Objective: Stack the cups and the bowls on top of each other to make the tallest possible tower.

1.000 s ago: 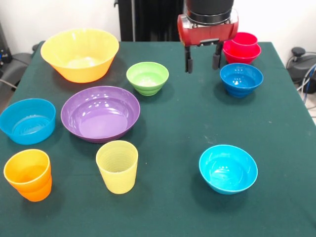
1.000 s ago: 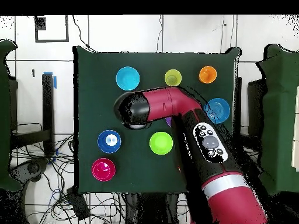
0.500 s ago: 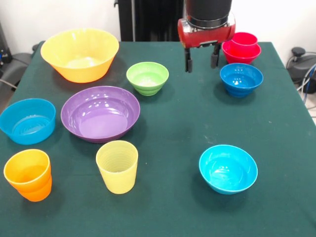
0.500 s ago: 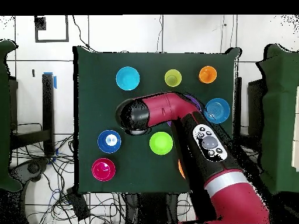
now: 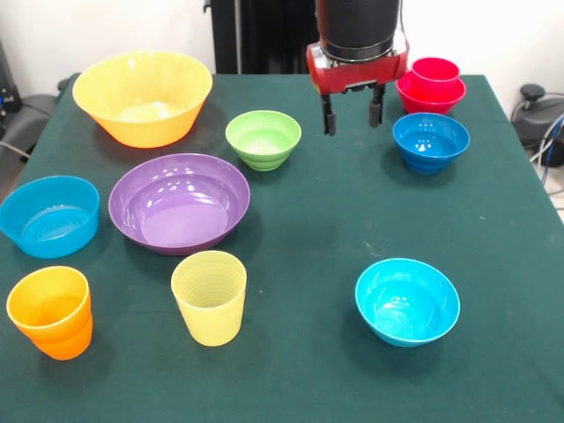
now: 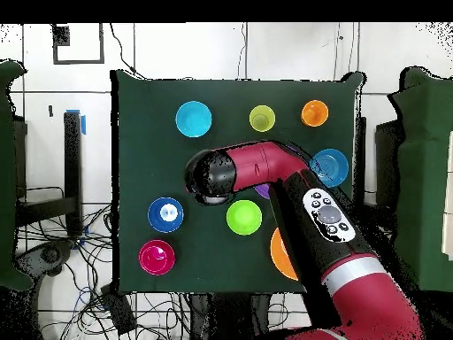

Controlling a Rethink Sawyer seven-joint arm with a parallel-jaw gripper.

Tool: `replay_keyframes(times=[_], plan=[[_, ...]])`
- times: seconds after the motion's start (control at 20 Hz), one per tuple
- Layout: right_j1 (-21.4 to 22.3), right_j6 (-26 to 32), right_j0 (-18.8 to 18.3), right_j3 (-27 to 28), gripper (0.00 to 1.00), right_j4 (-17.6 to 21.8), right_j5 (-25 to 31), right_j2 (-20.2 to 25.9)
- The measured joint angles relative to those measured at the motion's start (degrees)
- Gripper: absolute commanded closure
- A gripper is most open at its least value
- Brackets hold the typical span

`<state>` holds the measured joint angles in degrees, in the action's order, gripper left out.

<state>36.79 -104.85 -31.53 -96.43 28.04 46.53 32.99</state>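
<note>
My gripper (image 5: 352, 113) hangs open and empty above the table, between the lime green bowl (image 5: 263, 138) and the dark blue bowl (image 5: 430, 141). The tower, a red tumbler (image 5: 436, 70) nested in a red bowl (image 5: 430, 94), stands at the far right. The yellow-orange bowl (image 5: 143, 96) is far left, the purple bowl (image 5: 179, 201) and the light blue straight-sided bowl (image 5: 49, 214) at the left. The orange cup (image 5: 51, 311), the pale yellow cup (image 5: 210, 296) and the cyan bowl (image 5: 407, 300) stand along the near edge. In the overhead view the arm (image 6: 265, 168) hides the purple bowl.
The green cloth table (image 5: 308, 229) has open cloth in the middle and at the near right. In the overhead view the arm's wrist head (image 6: 209, 177) sits above the table's middle. Cables lie on the floor beside the table (image 6: 80, 266).
My gripper has drifted a little to the left and away from the tower, toward the lime green bowl. It stays open. No cup or bowl has moved.
</note>
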Motion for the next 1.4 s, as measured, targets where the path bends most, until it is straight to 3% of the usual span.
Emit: replay_keyframes(times=[0.45,0.85,1.4], plan=[[3.9,0.0,0.2,-0.1,0.00,4.4,0.4,0.1],[6.7,0.0,0.3,-0.1,0.00,5.3,1.1,0.1],[3.6,0.0,0.5,1.8,0.00,9.2,1.1,0.1]])
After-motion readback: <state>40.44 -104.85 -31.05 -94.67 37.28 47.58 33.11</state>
